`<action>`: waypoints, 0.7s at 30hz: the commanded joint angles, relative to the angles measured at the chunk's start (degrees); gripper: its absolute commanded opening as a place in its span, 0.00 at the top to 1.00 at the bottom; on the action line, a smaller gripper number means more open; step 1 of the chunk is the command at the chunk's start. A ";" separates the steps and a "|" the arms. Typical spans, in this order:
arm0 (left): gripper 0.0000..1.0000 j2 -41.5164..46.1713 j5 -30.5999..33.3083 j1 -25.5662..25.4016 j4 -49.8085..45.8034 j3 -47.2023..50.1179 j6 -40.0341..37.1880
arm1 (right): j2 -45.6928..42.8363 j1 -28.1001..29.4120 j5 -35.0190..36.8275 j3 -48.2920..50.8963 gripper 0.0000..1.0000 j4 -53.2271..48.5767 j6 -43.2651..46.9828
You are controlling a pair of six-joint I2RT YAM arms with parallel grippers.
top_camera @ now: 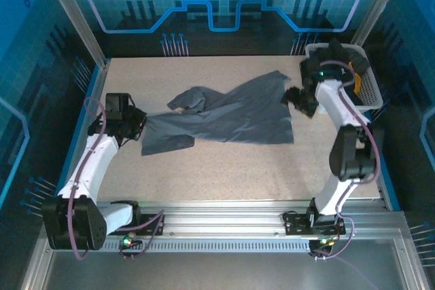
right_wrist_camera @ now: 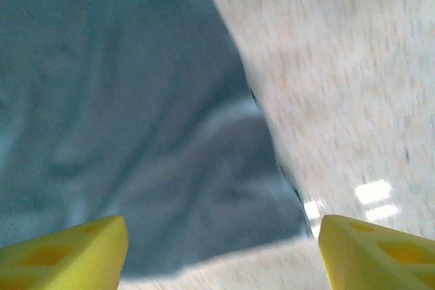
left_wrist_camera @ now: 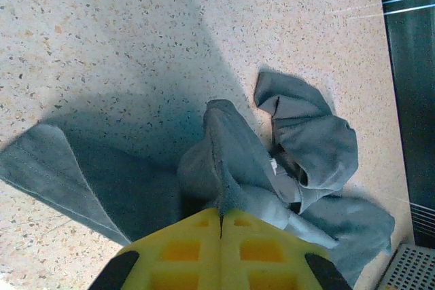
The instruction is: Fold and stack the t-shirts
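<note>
Grey cloth: the slate-grey t-shirt (top_camera: 231,117), soft and matte, lies rumpled across the middle of the surface (top_camera: 224,174). It is drawn out from left to right.
Shirt shape: it is broad and fairly flat at the right. At the left it narrows, with a bunched, folded-over lump on the far side. A flat flap beside the left hand shows a double-stitched hem.
Surface: pale, flat and finely speckled like terrazzo.
Left hand (left_wrist_camera: 221,221): the yellow fingers, moulded with square hollows, are pressed together. They pinch a raised ridge of the shirt's left end.
Right hand (right_wrist_camera: 221,252): the yellow fingers stand wide apart with nothing between them, over the shirt's right corner and near the basket. Whether they touch the cloth cannot be told.
Basket: the white plastic mesh basket (top_camera: 372,93) sits at the far right corner of the surface. Black cloth (top_camera: 338,51) is heaped inside it, with a small orange-yellow bit showing.
Hard to make out: the right wrist view is blurred. The right arm covers part of the basket, so the number of garments inside cannot be told. In the left wrist view the frame cuts the basket down to a corner.
</note>
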State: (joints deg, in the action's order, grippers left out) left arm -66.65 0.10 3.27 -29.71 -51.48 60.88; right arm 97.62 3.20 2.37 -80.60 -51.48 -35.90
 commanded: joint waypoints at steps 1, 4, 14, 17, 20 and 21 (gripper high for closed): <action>1.00 -0.51 -1.35 0.61 0.86 0.25 -1.34 | -3.38 1.11 -2.81 10.59 0.24 4.33 1.83; 1.00 -1.60 -2.00 0.53 1.62 -0.28 -1.47 | -0.55 2.05 -2.59 14.00 0.24 5.11 3.23; 1.00 -3.98 -6.89 0.60 7.37 -1.74 -1.13 | 11.65 5.06 -6.17 9.19 0.77 7.34 0.73; 1.00 -4.45 -8.96 0.60 10.09 -3.27 -0.04 | 7.87 6.03 -4.62 6.49 1.00 7.01 0.14; 1.00 -4.30 -9.76 0.60 12.15 -5.95 1.62 | 0.97 6.90 -2.40 2.78 1.00 6.36 0.00; 1.00 -4.30 -9.99 0.59 12.77 -7.19 2.19 | -1.12 7.11 -1.83 1.17 1.00 6.00 -0.02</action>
State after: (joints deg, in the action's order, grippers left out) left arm -70.89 -7.18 3.27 -21.52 -54.15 61.63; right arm 104.71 9.34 -1.30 -74.11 -45.15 -35.35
